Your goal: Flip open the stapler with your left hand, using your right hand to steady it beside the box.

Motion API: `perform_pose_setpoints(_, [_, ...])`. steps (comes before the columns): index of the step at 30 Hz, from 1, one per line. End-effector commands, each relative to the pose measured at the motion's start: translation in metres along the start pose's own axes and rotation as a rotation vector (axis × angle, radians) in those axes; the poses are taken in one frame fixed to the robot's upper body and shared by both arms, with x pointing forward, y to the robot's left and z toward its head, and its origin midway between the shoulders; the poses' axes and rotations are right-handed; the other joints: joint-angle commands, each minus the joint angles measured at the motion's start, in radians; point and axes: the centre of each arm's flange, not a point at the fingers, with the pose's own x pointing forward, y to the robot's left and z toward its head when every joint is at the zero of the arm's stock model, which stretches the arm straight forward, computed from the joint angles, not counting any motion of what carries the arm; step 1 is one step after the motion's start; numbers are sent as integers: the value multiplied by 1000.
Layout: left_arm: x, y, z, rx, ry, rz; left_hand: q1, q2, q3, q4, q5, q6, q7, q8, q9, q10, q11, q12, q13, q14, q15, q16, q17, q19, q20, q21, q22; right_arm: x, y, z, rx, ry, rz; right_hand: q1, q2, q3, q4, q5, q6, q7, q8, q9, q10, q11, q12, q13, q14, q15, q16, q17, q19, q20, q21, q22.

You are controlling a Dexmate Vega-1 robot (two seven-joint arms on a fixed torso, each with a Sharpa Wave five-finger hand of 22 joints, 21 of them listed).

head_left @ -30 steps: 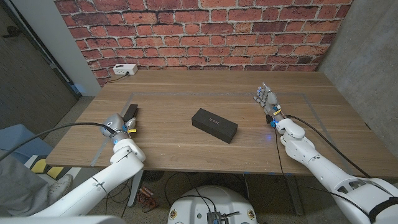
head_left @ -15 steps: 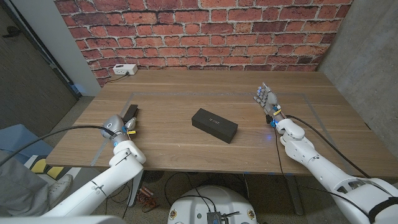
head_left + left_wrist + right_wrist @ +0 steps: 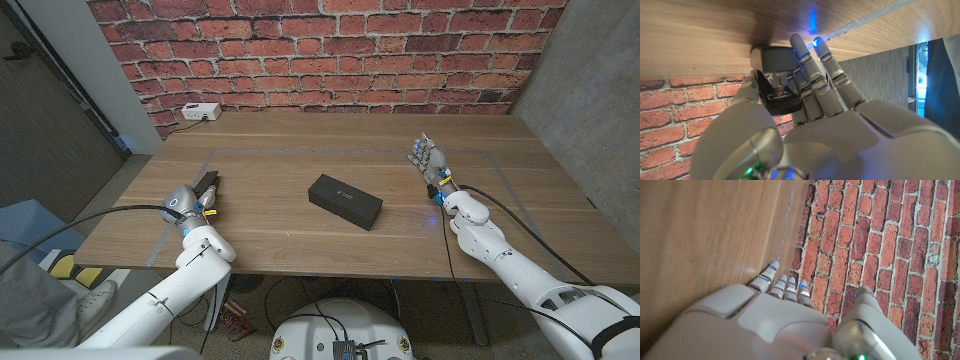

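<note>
Only the left hand has moved a little over the last second. The left hand (image 3: 805, 100) still grips the stapler (image 3: 777, 75). The right hand (image 3: 428, 160) stays spread, empty, well apart from the box (image 3: 345, 201).

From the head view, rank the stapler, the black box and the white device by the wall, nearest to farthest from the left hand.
1. stapler: at the left hand, by its fingers, table's left side.
2. black box: table's middle, toward the right.
3. white device: far left corner, by the brick wall.

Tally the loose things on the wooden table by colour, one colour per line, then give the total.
Black: 2, the box and the stapler at the left hand
White: 1, the small device by the brick wall
Total: 3
</note>
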Motion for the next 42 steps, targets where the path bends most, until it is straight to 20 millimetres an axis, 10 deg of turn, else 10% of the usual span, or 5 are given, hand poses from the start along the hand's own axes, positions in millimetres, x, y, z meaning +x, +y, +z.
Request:
perform_pose_setpoints(1, [-2, -2, -2, -26, 2, -6, 39, 35, 228, 229, 9, -44, 1, 73, 125, -4, 1, -3, 32, -9, -31, 6, 25, -24, 5, 31, 14, 0, 1, 3, -9, -3, 5, -1, 8, 1, -9, -1, 0, -9, -1, 2, 6, -6, 0, 2, -1, -5, 7, -1, 3, 5, 4, 3])
perform_pose_setpoints(17, [-4, -2, -3, -48, -18, 15, 23, 37, 247, 234, 4, -102, -3, 234, 374, 30, -17, 58, 125, 27, -24, 32, 109, -80, 25, 89, 35, 1, 1, 4, -8, 1, 4, -1, 8, -1, -10, -2, -2, -10, -2, 2, 5, -7, -1, 2, -2, -7, 7, 0, 3, 6, 4, 3])
perform_pose_setpoints(42, [-16, 13, 1, -235, -119, 138, 9, 35, 252, 242, 3, -117, -9, 271, 424, 19, -19, 80, 177, 22, -25, 43, 158, -96, 23, 121, 44, 5, 2, 0, -9, 10, 12, -1, 9, -3, -11, -3, -1, -12, -1, 2, 6, -6, 0, 2, -2, -7, 8, 0, 3, 5, 4, 3])
